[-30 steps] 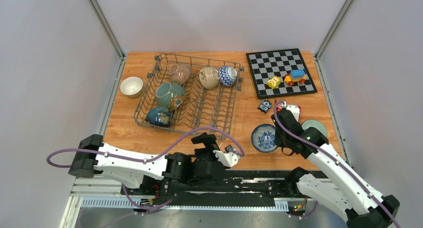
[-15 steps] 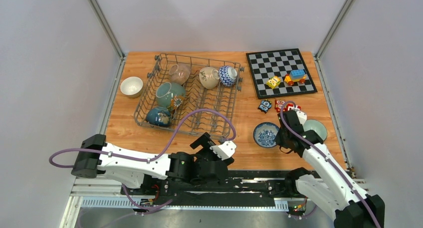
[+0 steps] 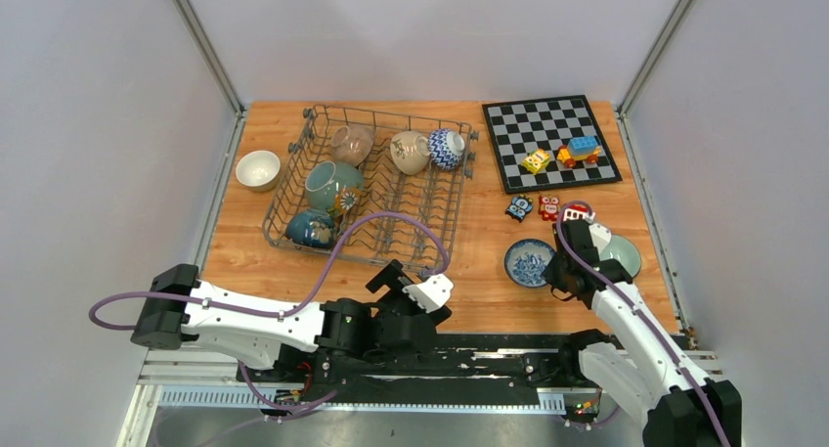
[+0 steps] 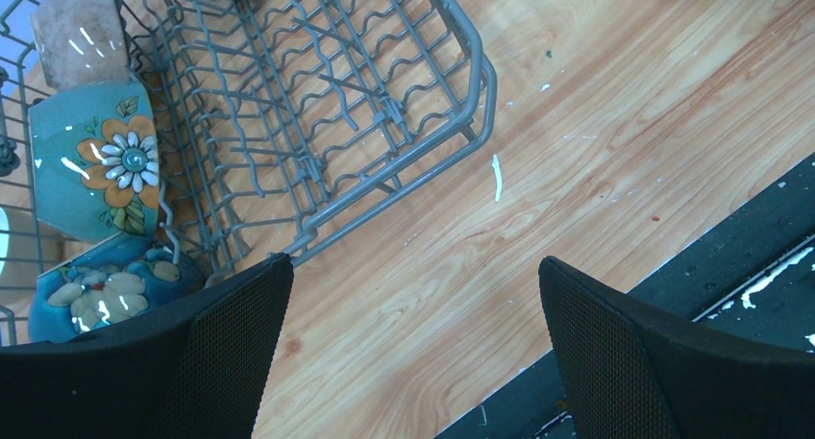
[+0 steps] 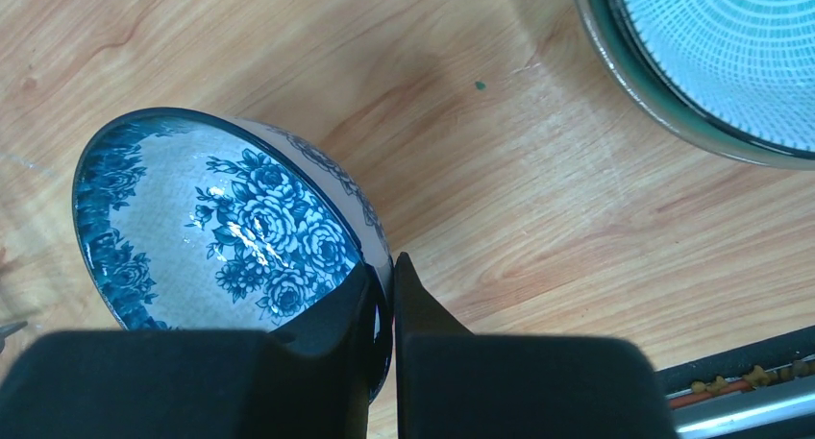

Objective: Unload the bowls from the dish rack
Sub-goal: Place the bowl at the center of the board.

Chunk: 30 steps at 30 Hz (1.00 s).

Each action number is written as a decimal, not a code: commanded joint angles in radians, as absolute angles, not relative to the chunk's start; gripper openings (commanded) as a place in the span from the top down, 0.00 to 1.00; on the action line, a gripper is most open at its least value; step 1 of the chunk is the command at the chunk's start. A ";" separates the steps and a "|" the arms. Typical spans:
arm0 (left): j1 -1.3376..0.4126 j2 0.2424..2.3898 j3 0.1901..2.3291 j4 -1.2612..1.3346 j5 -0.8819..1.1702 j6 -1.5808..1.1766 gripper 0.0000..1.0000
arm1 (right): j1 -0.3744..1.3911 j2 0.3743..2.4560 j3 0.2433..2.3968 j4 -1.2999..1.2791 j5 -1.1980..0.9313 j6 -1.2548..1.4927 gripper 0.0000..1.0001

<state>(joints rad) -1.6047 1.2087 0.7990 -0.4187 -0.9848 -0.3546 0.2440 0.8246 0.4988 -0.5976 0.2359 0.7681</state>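
The grey wire dish rack (image 3: 442,222) stands at the back left; its near corner (image 4: 461,122) shows in the left wrist view. It holds several bowls: pinkish (image 3: 352,144), cream (image 3: 409,152), blue zigzag (image 3: 447,148), teal with a flower (image 3: 332,185) (image 4: 91,160) and dark blue (image 3: 311,229). My right gripper (image 3: 559,268) (image 5: 384,266) is shut on the rim of a blue floral bowl (image 3: 529,263) (image 5: 221,228), tilted low over the wood right of the rack. My left gripper (image 3: 409,281) (image 4: 413,266) is open over bare wood by the rack's near corner.
A white bowl (image 3: 258,169) sits left of the rack, and a teal bowl (image 3: 622,255) (image 5: 711,64) right of the held one. A chessboard (image 3: 518,139) with toy blocks (image 3: 567,156) lies at the back right, small toys (image 3: 547,208) before it. A black rail (image 4: 750,256) edges the table.
My right arm has carried the blue floral bowl a little to the right, toward the teal bowl. The left gripper has drifted slightly left and stayed open.
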 commanded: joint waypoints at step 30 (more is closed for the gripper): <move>-1.598 1.241 0.823 -0.403 -1.006 -0.340 0.00 | 0.156 0.760 0.593 -0.685 0.113 0.661 0.38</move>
<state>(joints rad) -1.6028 1.2430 0.7982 -0.4068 -0.9844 -0.3515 0.1734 0.7925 0.4728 -0.5774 0.1562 0.7383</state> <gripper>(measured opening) 0.997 0.589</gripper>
